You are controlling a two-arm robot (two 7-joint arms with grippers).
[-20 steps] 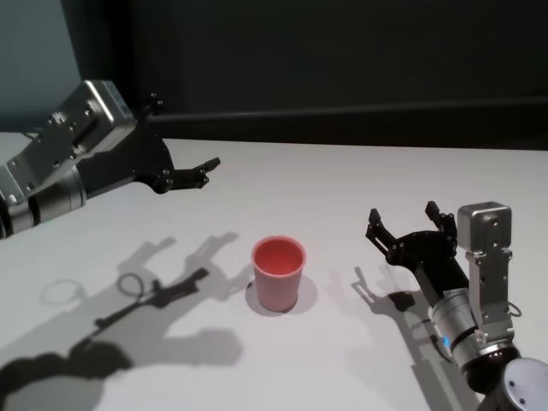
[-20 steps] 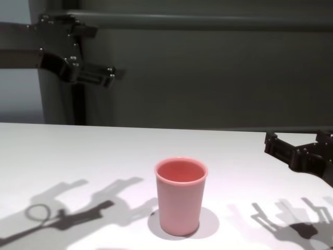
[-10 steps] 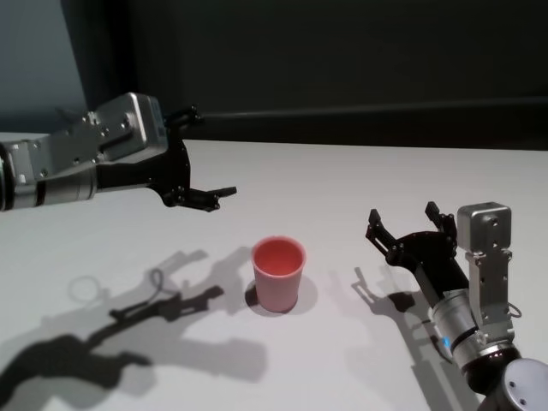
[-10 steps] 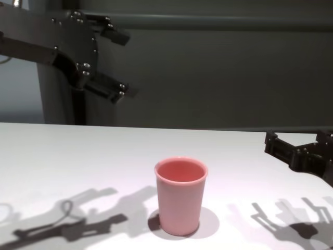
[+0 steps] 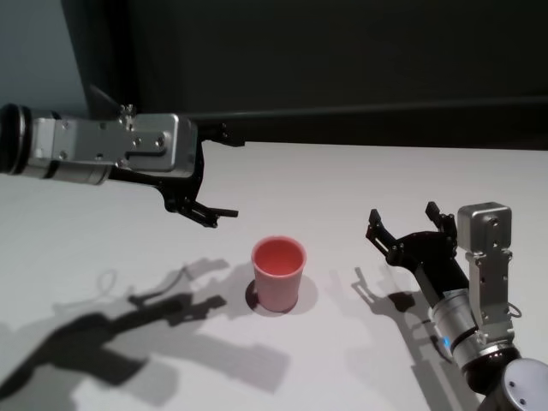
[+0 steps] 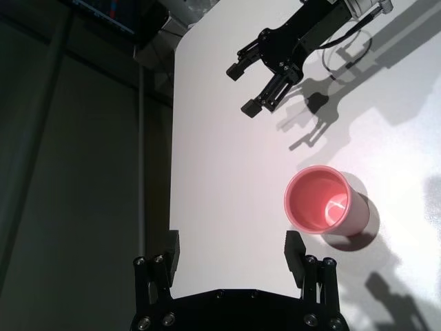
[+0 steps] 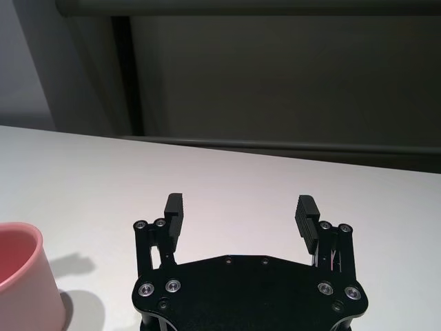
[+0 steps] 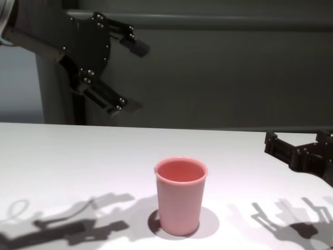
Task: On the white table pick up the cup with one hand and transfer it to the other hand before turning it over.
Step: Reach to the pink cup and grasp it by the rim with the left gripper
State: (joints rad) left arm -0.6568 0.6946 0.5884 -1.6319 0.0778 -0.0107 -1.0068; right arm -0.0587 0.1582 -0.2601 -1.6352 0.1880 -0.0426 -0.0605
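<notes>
- We find the cup [image 5: 278, 274] standing upright, mouth up, near the middle of the white table [image 5: 342, 180]; nothing touches it.
- We hold the left gripper [image 5: 224, 175] in the air, beyond the cup and to its left, well apart from it. Its fingers are spread wide. We judge this a pre-grasp pose: the gap is wide enough to take the cup's wall, and the height keeps the fingers clear of the rim.
- In the left wrist view the cup [image 6: 324, 210] lies off to one side of the fingers [image 6: 295, 249], not between them, so alignment is not yet done.
- We keep the right gripper [image 5: 411, 229] low over the table, to the right of the cup and near it, fingers also spread. We judge it parked there to receive the cup at the handover.
- The right wrist view shows the cup [image 7: 24, 289] at the frame edge, outside the fingers [image 7: 306, 212].
- Count: one cup, two grippers, one table. The cup appears empty.
</notes>
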